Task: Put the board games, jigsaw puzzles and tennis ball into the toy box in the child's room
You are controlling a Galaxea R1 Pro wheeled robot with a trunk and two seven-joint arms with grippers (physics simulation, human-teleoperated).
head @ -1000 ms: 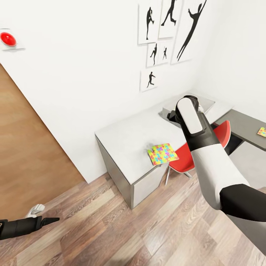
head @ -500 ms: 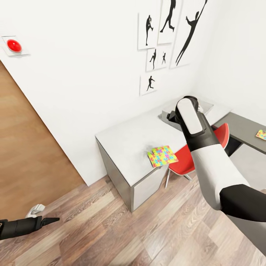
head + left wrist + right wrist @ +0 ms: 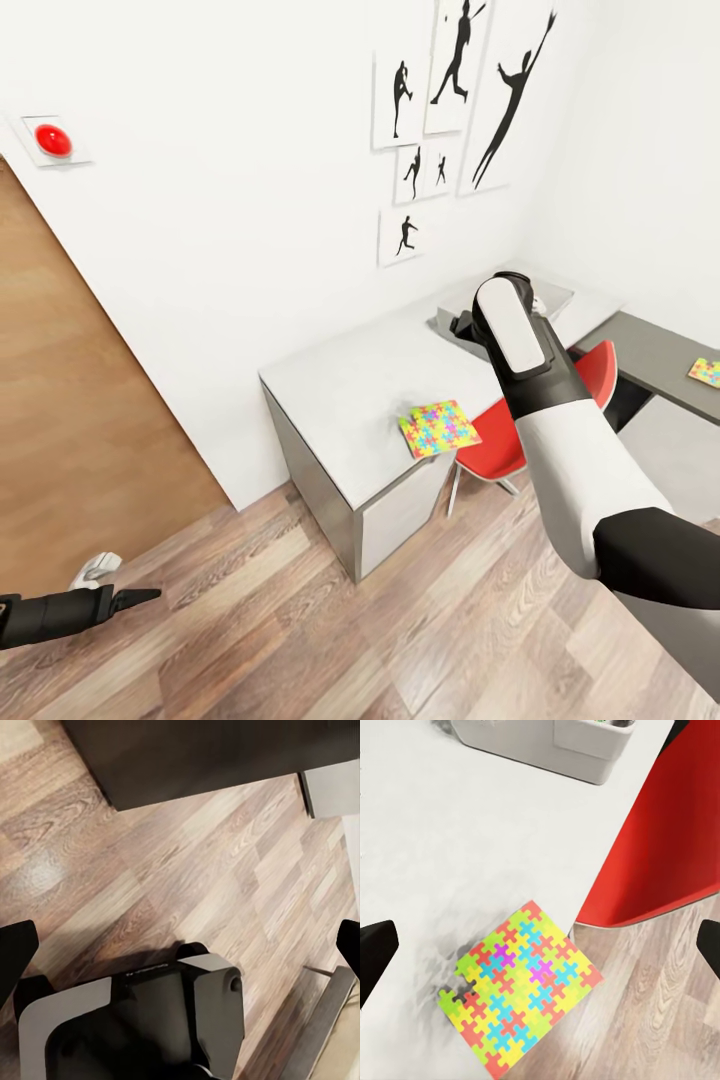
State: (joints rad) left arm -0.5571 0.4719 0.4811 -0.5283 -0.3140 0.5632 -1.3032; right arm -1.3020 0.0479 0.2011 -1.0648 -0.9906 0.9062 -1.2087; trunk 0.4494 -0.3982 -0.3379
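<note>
Fingers of the right arm spread wide and empty above a jigsaw puzzle at the pale desk near edge — red chair just right, left fingers likewise apart over wood floor.

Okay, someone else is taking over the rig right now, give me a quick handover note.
Left gripper: open, empty, low over the wood floor.
Right gripper: open, empty, raised over the pale desk.
One jigsaw puzzle lies at the desk's front edge by the red chair; the second puzzle is on the dark grey section.
Toy box sits at the far corner; contents unclear.
Left: both puzzles, plus remaining toys.
</note>
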